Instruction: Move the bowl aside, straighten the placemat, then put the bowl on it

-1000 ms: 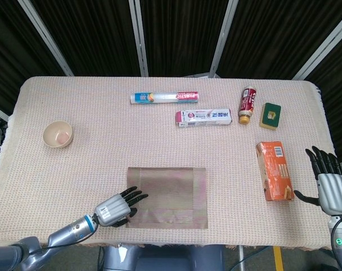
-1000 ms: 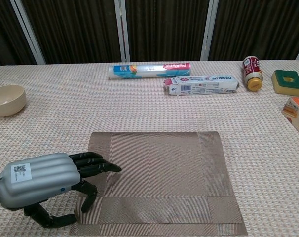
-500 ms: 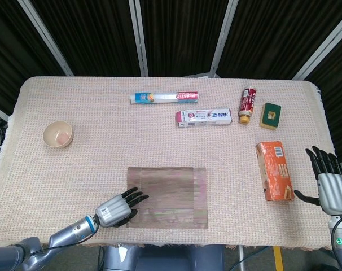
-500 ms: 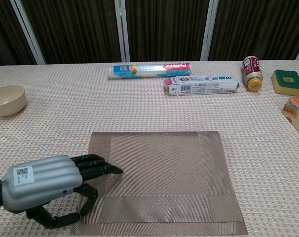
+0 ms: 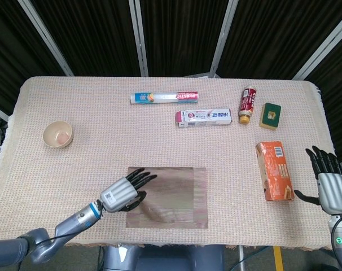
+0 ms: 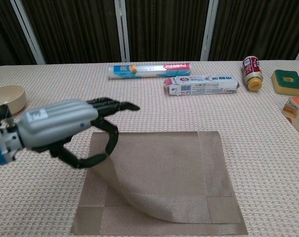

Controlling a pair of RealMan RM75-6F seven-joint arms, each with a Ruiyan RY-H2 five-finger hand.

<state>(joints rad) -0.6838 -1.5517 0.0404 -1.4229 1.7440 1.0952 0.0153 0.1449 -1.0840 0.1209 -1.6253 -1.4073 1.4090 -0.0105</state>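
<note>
At the far left of the tabletop (image 5: pixel 103 107), the cream bowl (image 5: pixel 58 135) is sitting upright, well apart from the placemat (image 5: pixel 176 195). Next, the left hand (image 5: pixel 125 192) is hovering over the placemat's left edge, and in the chest view the left hand (image 6: pixel 65 126) is pinching that edge between thumb and fingers and lifting it, so the folded placemat's top layer is curling up off its bottom layer at the near left corner while its right part is lying flat. Behind it, a plastic-wrap roll (image 5: pixel 164 97) and a toothpaste box (image 5: pixel 203 118) are lying near the back. Further right, a small bottle (image 5: pixel 248 104) is lying beside a green sponge (image 5: pixel 270 115), and an orange box (image 5: pixel 274 170) is lying nearer the front. At the far right, the right hand (image 5: pixel 328 183) is resting released, fingers spread, holding nothing.
</note>
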